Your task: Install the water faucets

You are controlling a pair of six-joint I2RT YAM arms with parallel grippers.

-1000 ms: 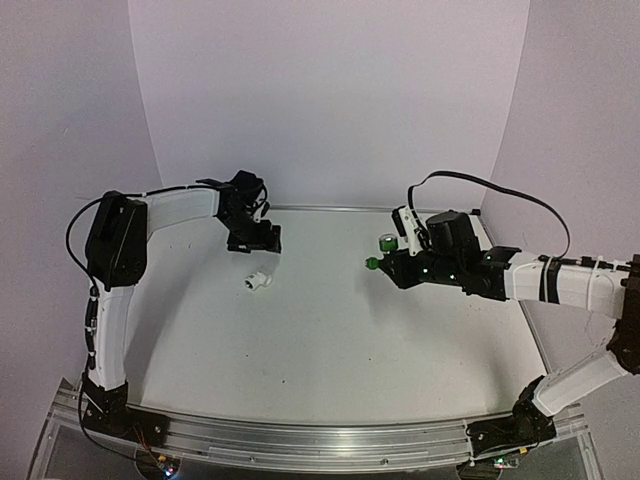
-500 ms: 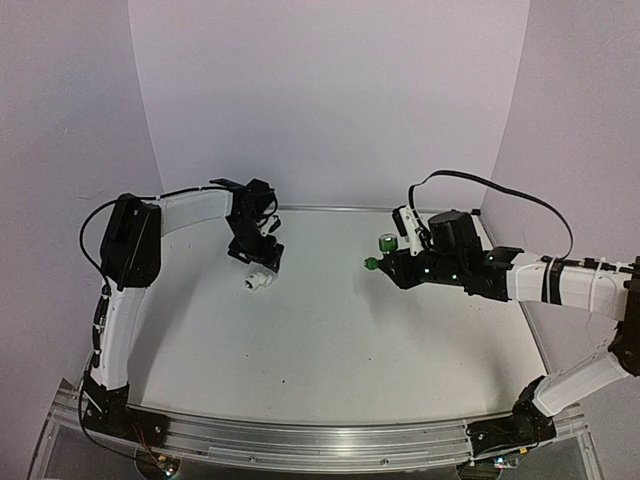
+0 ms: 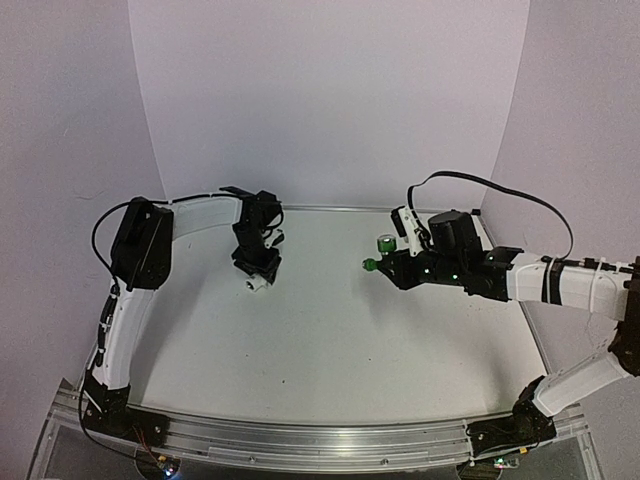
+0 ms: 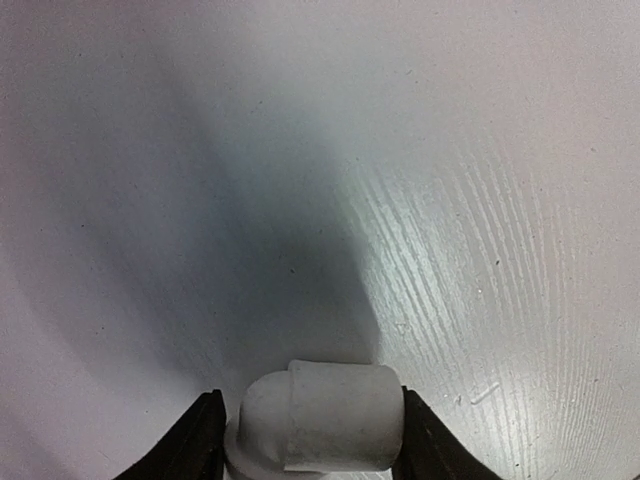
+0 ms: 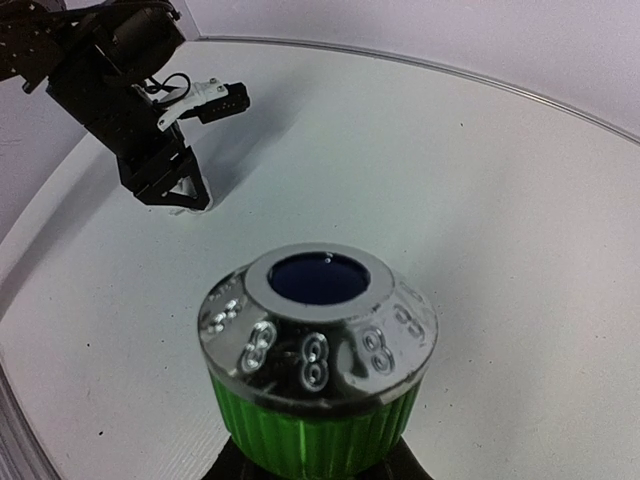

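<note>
The white pipe fitting [image 4: 325,418] lies on its side on the table, left of centre [image 3: 257,284]. My left gripper [image 4: 310,432] reaches down over it, and its black fingers [image 4: 195,448] press against both sides of the fitting. In the top view the left gripper [image 3: 256,268] covers most of the fitting. The green faucet [image 5: 320,350], with a chrome-capped ribbed knob and a blue centre, is held off the table by my right gripper [image 5: 315,468], which is shut on its lower part. In the top view the faucet [image 3: 384,245] sits at the tip of the right gripper [image 3: 385,262], right of centre.
The white table [image 3: 330,340] is enclosed on three sides by flat lilac walls [image 3: 330,100]. A metal rail [image 3: 320,440] runs along the near edge between the arm bases. A black cable [image 3: 500,190] loops above the right arm. The left arm [image 5: 120,90] shows in the right wrist view.
My left gripper has moved right and down onto the white fitting, and its jaws have narrowed onto it. The right arm and the green faucet have stayed put.
</note>
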